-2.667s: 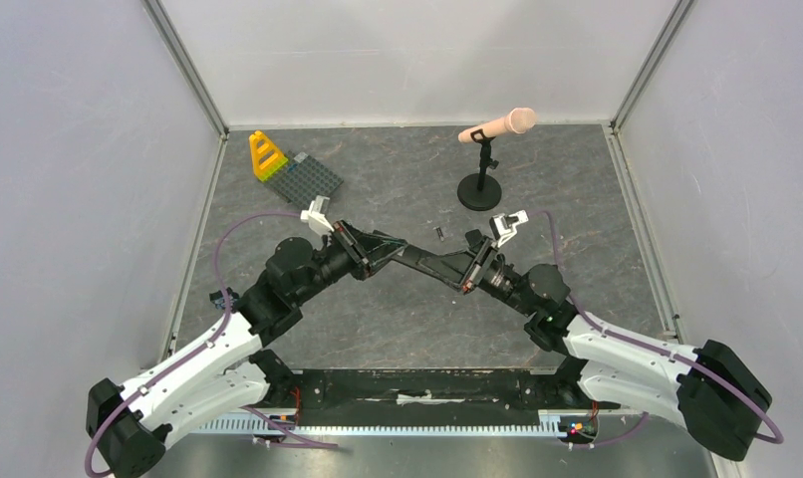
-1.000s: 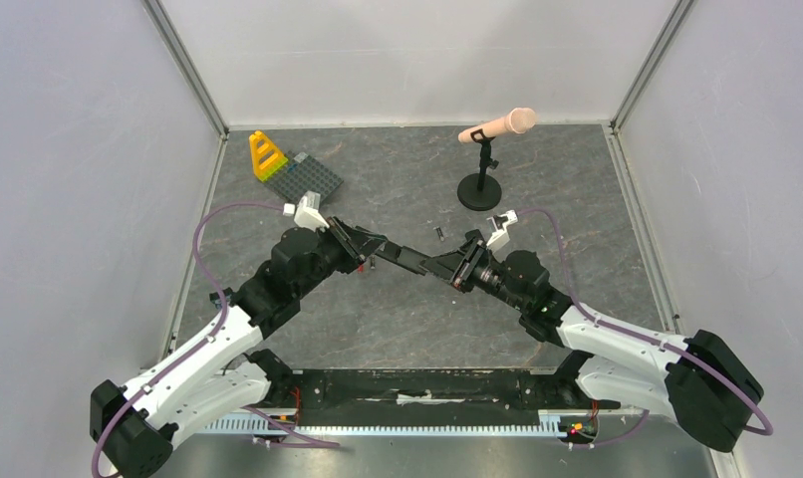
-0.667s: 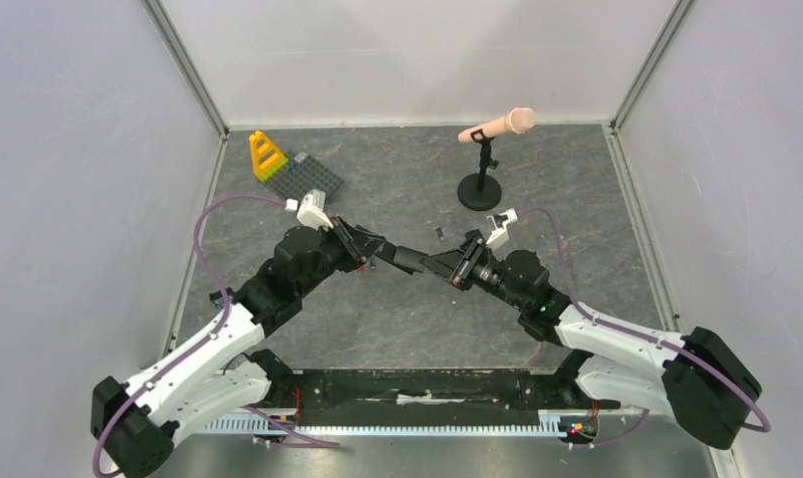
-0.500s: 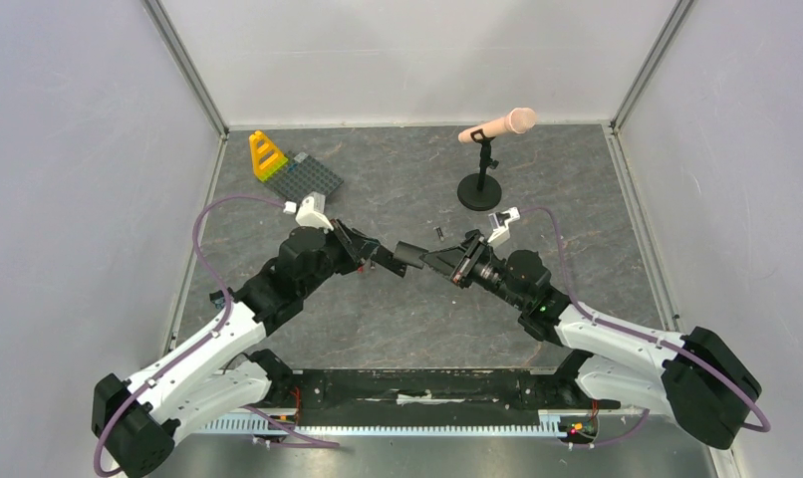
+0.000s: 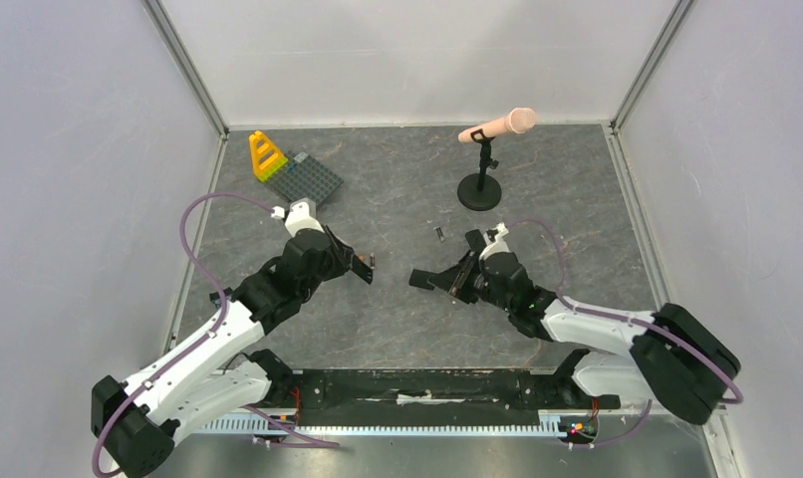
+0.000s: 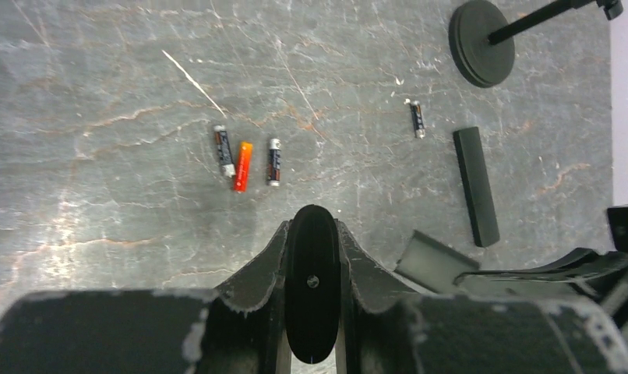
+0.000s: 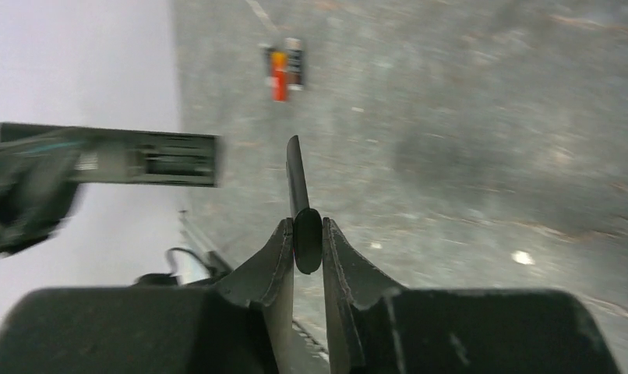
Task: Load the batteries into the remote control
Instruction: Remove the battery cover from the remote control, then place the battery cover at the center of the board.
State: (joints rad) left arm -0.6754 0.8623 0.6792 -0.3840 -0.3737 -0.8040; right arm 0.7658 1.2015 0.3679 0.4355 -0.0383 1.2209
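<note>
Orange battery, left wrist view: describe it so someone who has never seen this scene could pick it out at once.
From the microphone stand's round black base in the top right corner, go down and left across the grey table to three small cells lying side by side. The orange battery is the middle one, the only bright cell between two dark batteries.
</note>
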